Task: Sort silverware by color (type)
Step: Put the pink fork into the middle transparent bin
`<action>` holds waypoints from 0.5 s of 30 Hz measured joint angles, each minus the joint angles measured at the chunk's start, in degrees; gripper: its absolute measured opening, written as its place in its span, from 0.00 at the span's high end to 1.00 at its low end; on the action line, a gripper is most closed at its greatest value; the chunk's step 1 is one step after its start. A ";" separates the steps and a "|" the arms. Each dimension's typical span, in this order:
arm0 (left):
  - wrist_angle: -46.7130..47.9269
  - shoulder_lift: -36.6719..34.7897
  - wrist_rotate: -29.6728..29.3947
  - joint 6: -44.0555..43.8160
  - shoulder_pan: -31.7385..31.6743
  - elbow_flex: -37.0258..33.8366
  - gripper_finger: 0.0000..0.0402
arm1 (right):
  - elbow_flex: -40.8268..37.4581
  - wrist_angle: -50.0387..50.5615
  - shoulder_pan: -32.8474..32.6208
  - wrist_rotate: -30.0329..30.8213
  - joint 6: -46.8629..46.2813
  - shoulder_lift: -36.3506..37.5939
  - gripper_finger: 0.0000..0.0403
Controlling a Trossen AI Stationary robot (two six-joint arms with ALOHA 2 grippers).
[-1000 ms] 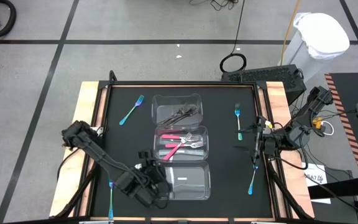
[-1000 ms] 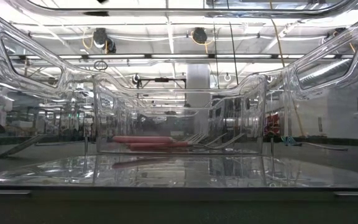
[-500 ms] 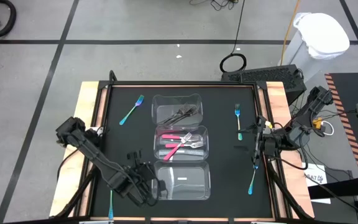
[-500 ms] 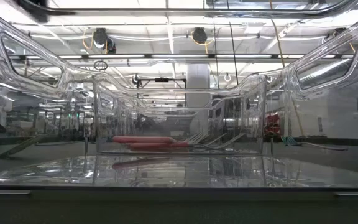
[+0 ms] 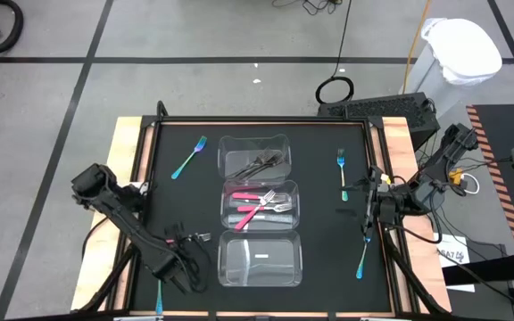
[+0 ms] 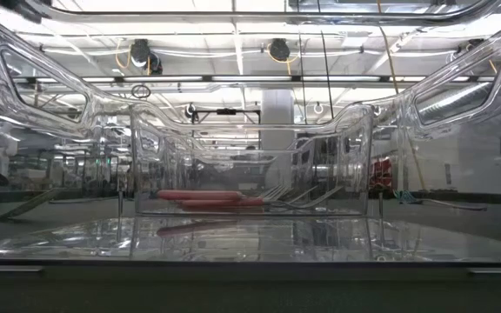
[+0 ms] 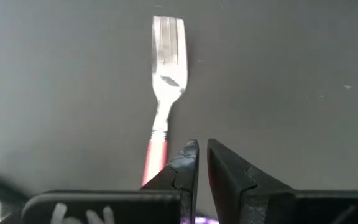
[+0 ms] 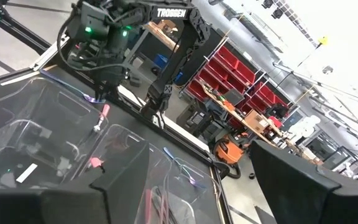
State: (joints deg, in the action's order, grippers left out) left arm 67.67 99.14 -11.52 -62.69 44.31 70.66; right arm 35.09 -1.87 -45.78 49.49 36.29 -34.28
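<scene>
The high camera looks straight down on the whole black counter (image 5: pixel 177 205) and both arms, while the low camera sits at counter height, very near a clear container (image 6: pixel 250 156), facing level into the room. The left wrist camera looks closely down past its own hand (image 7: pixel 202 163) at a pink-handled fork (image 7: pixel 164 93); the right wrist camera faces across the counter toward the left arm (image 8: pixel 110 37), sharing the containers with the high view.

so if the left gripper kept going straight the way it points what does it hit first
Judging by the left wrist view, the left gripper, jaws nearly shut, points down at the black mat. The pink-handled fork lies just beside that line, so it would probably brush the fork or hit the mat beside it; depth is unclear.
</scene>
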 joint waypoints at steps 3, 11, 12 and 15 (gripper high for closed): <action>-3.49 -0.79 0.08 -0.08 0.38 -4.11 0.90 | 0.01 0.00 -0.02 -0.02 0.49 0.00 0.32; -4.44 -0.78 -0.87 0.88 0.47 -9.34 0.81 | 0.02 -0.02 -0.01 -0.02 0.88 0.00 0.32; -5.26 -0.79 -1.02 1.38 0.47 -9.65 0.78 | 0.02 -0.01 -0.01 -0.02 0.88 0.00 0.32; -7.73 -0.79 -1.17 3.19 0.47 -10.70 0.70 | 0.02 0.00 -0.02 -0.02 0.88 0.00 0.32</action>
State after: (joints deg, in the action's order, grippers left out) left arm 59.94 98.35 -12.69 -59.50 44.77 59.95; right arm 35.11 -1.87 -45.80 49.47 37.17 -34.29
